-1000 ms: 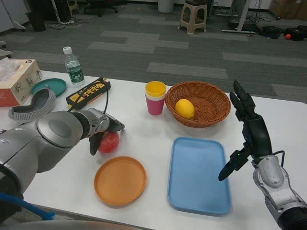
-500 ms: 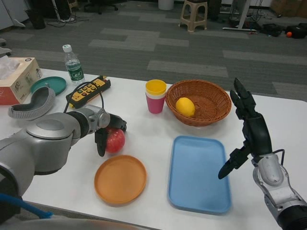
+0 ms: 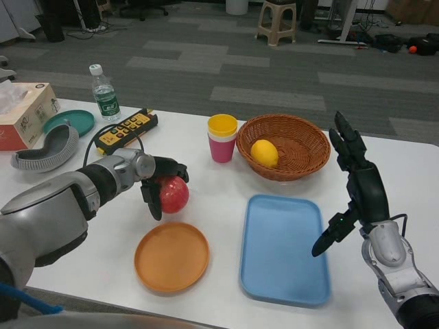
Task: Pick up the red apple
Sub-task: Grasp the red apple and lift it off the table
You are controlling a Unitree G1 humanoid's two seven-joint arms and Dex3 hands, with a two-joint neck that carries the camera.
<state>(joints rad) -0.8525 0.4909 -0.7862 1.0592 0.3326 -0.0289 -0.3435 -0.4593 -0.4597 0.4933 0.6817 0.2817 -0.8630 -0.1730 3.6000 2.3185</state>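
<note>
The red apple (image 3: 173, 194) is in my left hand (image 3: 160, 184), whose black fingers wrap over its top and left side. It hangs just above the white table (image 3: 206, 199), behind the orange plate (image 3: 171, 256). My silver left forearm reaches in from the lower left. My right hand (image 3: 357, 185) stands upright over the table's right side, beside the blue tray (image 3: 282, 249), fingers spread and holding nothing.
A wicker basket (image 3: 300, 147) with a yellow lemon (image 3: 264, 153) sits behind the tray. Stacked yellow and pink cups (image 3: 222, 139) stand left of it. A yellow power strip (image 3: 125, 129), water bottle (image 3: 105, 94), teal dish (image 3: 70, 123), grey curved pad (image 3: 46, 150) and tissue box (image 3: 25, 114) fill the far left.
My left hand has closed round the apple and carried it to the right and slightly up. The right hand has stayed in place.
</note>
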